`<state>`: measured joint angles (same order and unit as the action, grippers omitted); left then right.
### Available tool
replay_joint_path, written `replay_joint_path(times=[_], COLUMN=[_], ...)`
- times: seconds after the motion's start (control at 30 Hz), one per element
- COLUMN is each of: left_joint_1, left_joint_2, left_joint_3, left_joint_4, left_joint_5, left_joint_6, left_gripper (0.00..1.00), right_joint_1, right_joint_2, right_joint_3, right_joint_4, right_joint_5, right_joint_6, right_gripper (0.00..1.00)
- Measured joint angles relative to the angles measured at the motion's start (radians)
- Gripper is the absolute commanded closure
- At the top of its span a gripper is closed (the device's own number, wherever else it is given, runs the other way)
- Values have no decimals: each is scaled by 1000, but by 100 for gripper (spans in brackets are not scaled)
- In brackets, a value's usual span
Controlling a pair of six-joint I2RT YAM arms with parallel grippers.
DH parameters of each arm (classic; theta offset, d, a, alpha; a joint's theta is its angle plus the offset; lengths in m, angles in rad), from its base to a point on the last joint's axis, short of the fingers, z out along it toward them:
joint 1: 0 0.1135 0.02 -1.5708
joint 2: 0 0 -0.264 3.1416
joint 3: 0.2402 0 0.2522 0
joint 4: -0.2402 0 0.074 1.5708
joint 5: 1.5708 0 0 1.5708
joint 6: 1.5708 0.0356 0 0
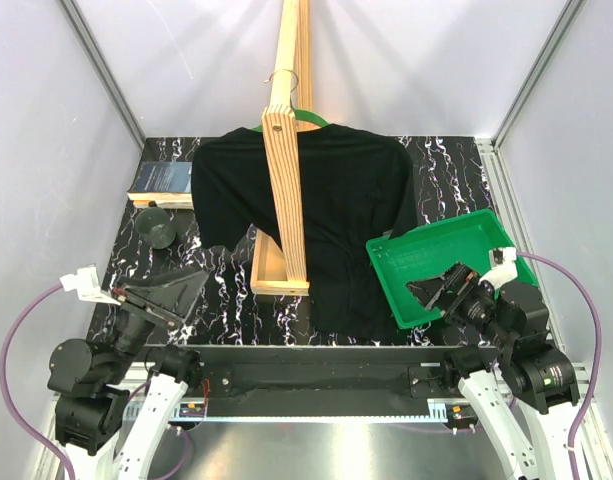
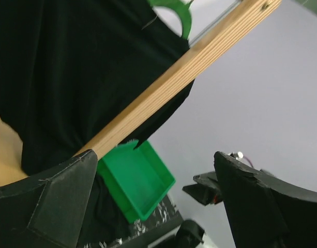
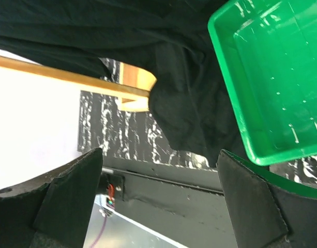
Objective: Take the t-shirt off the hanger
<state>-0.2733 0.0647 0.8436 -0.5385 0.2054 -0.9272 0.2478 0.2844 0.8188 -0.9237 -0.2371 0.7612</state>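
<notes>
Black cloth: the t-shirt (image 1: 326, 220) looks soft and floppy. I expect it to be light, to sag and bunch wherever I pinch it, and to drag on the hanger rather than slide off cleanly.
Shirt position: it is spread across the centre of the top view above the desk (image 1: 216, 290), with the collar at upper middle and the hem toward lower middle. Its lower right edge meets the corner of the green tray (image 1: 456, 250); I cannot tell whether it overlaps the rim.
Hanger: only a green curve of the hanger (image 1: 311, 118) shows at the collar, with its silver hook (image 1: 281, 78) just above it. The rest is hidden inside the shirt.
Stand: the pale wooden stand (image 1: 286, 150) runs down the front of the shirt, so the cloth may snag on it.
Where to hold: I would take a shoulder edge close to the collar, with the second grip on the hanger or the hem.
Left pincer: the left pincer (image 1: 171, 292) is spread wide and empty at lower left, apart from the shirt; the sleeve is the nearest part.
Right pincer: the right pincer (image 1: 441, 290) is spread wide and empty at lower right over the tray, near the shirt's hem edge.
</notes>
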Motion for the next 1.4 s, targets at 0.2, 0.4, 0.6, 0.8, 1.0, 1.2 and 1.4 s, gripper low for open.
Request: replay_joint_path(times=[0.2, 0.4, 0.6, 0.8, 1.0, 1.2, 1.4], left_joint_1=[0, 0, 0, 0, 0, 0, 0], left_joint_2=[0, 11, 42, 66, 103, 113, 113], left_joint_3=[1, 39, 90, 212, 283, 346, 325], left_joint_4=[-71, -187, -312, -425, -524, -598, -621], left_joint_5=[59, 66, 92, 150, 203, 160, 164], left_joint_6=[4, 3, -17, 7, 95, 195, 261], left_gripper=[1, 1, 1, 1, 1, 1, 1], right_joint_1=[0, 0, 0, 0, 0, 0, 0], right_joint_2=[6, 148, 307, 372, 467, 681, 903], right_joint_3=[7, 101, 214, 289, 435, 686, 885], right_joint_4=[-17, -2, -4, -17, -29, 8, 86], right_joint_5=[-80, -182, -240, -225, -120, -57, -64], right_joint_6=[-82, -185, -263, -302, -337, -430, -542], right_gripper=[0, 0, 0, 0, 0, 0, 0])
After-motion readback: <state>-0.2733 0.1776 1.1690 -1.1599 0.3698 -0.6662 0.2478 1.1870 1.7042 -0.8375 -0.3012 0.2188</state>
